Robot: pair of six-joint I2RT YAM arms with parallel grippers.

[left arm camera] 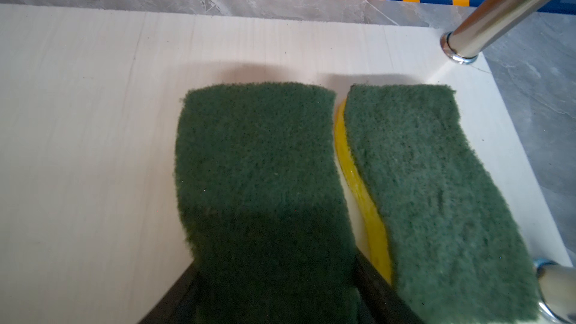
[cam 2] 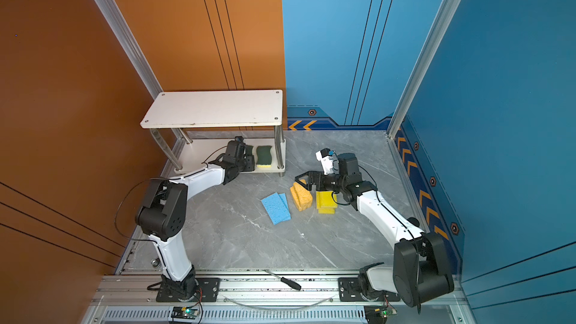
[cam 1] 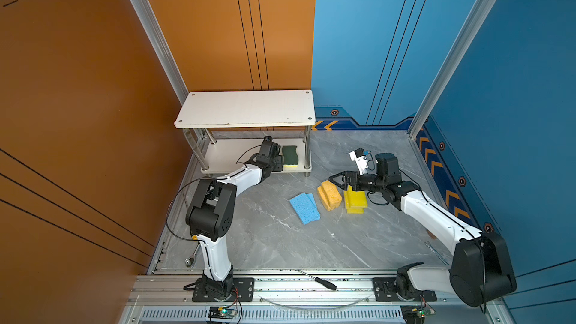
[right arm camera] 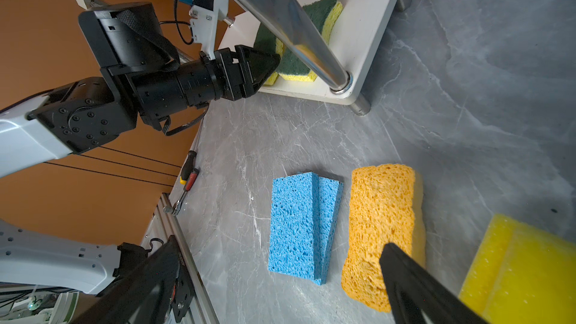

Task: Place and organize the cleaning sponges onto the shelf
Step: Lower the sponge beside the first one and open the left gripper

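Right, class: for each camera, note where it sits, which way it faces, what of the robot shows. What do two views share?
Both top views: overhead, front, looking down; left arm, right arm whole.
Left wrist: faces the shelf's lower board; left claw grips a green sponge.
Right wrist: faces the shelf across the table; open right claw, left arm.
Shared: both wrist views show that sponge.

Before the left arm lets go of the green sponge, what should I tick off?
1. Left pincer part open around held green sponge: ok.
2. Held green sponge lying flat on lower board: cannot tell.
3. Narrow gap to second green sponge, no overlap: ok.
4. Right pincer open above orange sponges: ok.
5. Blue sponges and yellow sponges shelved: not ok, on the table.
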